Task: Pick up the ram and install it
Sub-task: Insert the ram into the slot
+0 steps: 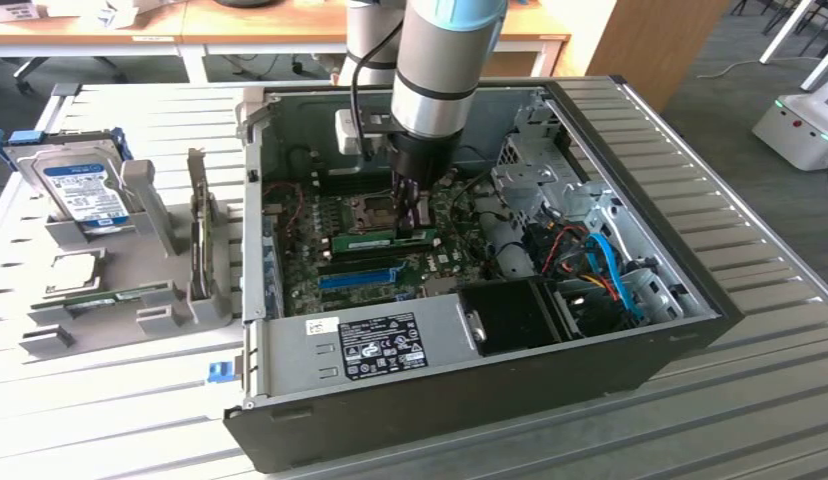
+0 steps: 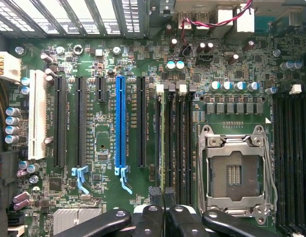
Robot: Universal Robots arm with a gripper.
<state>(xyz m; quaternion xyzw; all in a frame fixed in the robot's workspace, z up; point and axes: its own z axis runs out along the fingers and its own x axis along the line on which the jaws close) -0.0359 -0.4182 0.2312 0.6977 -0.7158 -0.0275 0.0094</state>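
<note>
Ram (image 1: pixel 374 241) location: standing on its long edge in the bank of memory slots (image 2: pixel 180 143), between the CPU socket (image 2: pixel 235 170) and the blue expansion slot (image 2: pixel 120 121). In the wrist view the ram (image 2: pixel 165 148) appears edge-on as a thin strip running away from the fingers. Whether it is fully seated cannot be determined.

Hazards (assessment):
- The grip sits towards one end of the stick. Downward force applied there would likely tilt the stick, so one end seats while the other lifts.
- If the stick's lower edge is not in line with the slot, pressing could bend the thin board or damage the slot contacts.
- The white latch tabs (image 2: pixel 182 89) at the far end of the slots must be free to move, or they could block seating.
- The hold on the narrow top edge is small, so side load could make the stick slip.

Arm pose: the arm (image 1: pixel 434 70) reaches straight down into the open computer case (image 1: pixel 681 330), with the wrist pointing at the motherboard (image 2: pixel 98 148). The gripper (image 1: pixel 416 222) hangs just above the board. The gripper (image 2: pixel 162 193) has its fingers (image 2: pixel 154 193) closed together, pinching the ram's top edge.
</note>
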